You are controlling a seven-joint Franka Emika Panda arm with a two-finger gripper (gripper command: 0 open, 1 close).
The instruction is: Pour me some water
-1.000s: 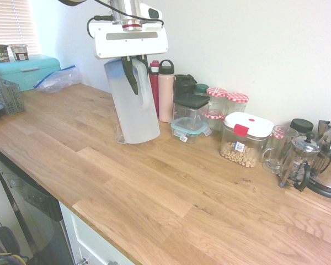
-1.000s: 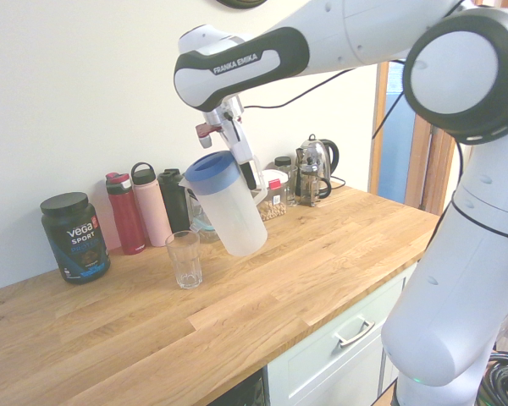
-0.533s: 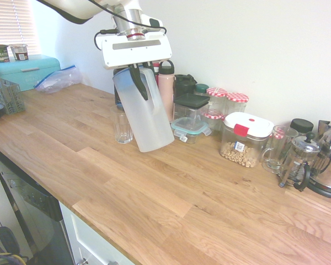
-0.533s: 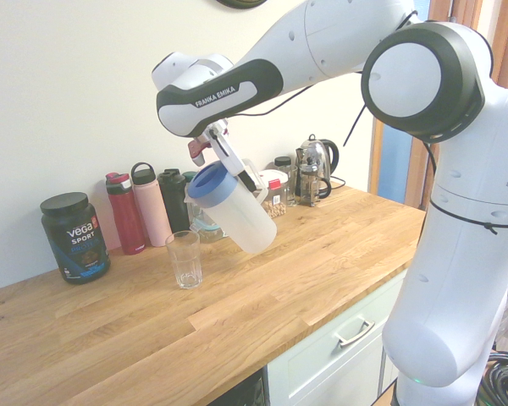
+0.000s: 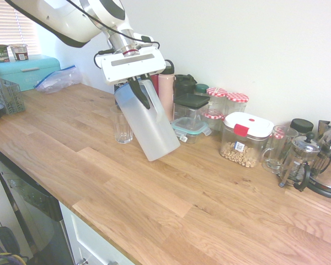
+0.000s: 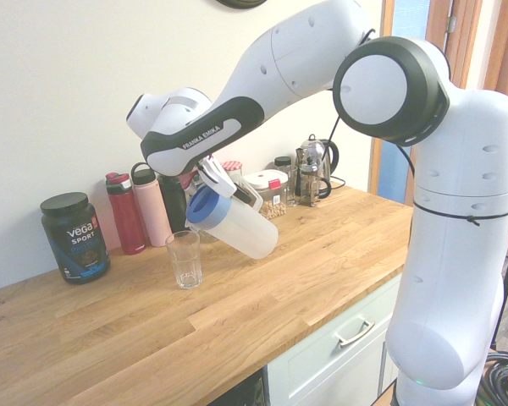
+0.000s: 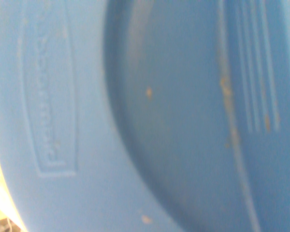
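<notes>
One pincer is clamped shut on the handle of a frosted plastic pitcher, its two dark fingers pinching the handle just under the blue lid. The pitcher hangs tilted in the air, lid end tipped toward the glass but still higher than the base. In the wrist view the blue lid fills the whole picture, blurred, with a raised oblong stamp on it that cannot be read.

Just beside the pitcher's mouth, an empty clear glass stands upright on the worktop, roughly midway between its front edge and the wall. No water shows in the glass.

Along the back edge of the worktop stand a red bottle, a pink bottle and a black protein tub. Further along that edge are a stack of clear food boxes, a few red-checked jars, a cereal container with a white lid, a glass mug, a French press and a kettle. Near the far end sit a teal bread box and a plastic bag.
</notes>
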